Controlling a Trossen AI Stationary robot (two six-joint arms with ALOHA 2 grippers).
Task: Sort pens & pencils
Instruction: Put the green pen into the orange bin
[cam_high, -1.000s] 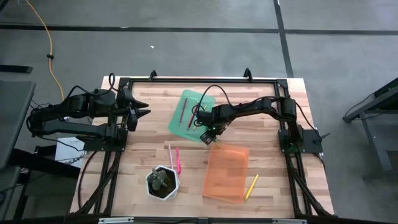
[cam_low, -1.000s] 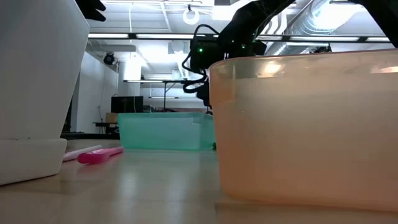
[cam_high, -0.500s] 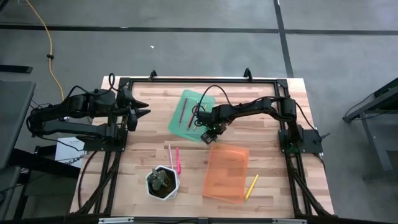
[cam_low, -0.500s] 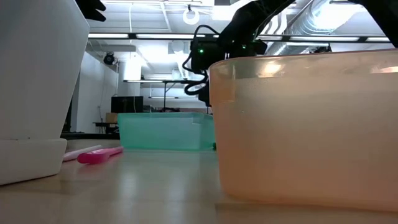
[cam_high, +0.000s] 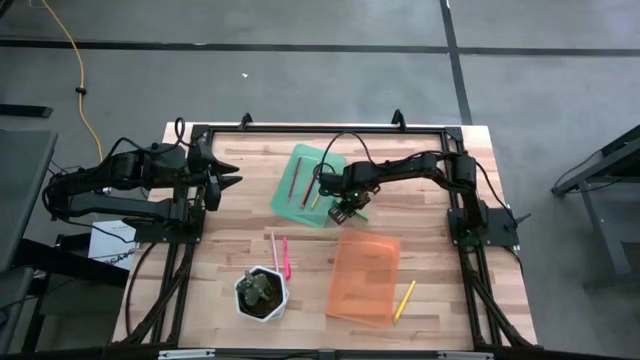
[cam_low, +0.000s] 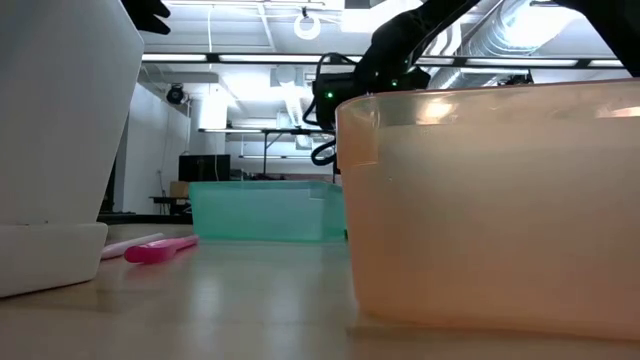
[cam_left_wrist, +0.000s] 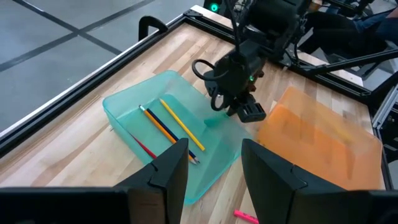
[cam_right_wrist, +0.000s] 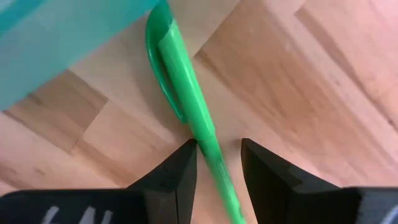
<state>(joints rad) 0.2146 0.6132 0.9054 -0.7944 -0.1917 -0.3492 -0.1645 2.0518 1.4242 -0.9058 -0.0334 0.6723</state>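
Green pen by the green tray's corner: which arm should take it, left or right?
Right, most likely. The right gripper hangs directly over the green pen beside the green tray, fingers open on either side of it. The left gripper waits open at the table's left edge, well away.

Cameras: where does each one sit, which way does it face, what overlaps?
High: overhead, straight down on the table, both arms visible.
Low: tabletop level, looking across past the orange tray into the room.
Left wrist: past its own fingers toward the green tray and the right arm.
Right wrist: down on a green pen between its fingers.
Shared: green tray shows in all four.
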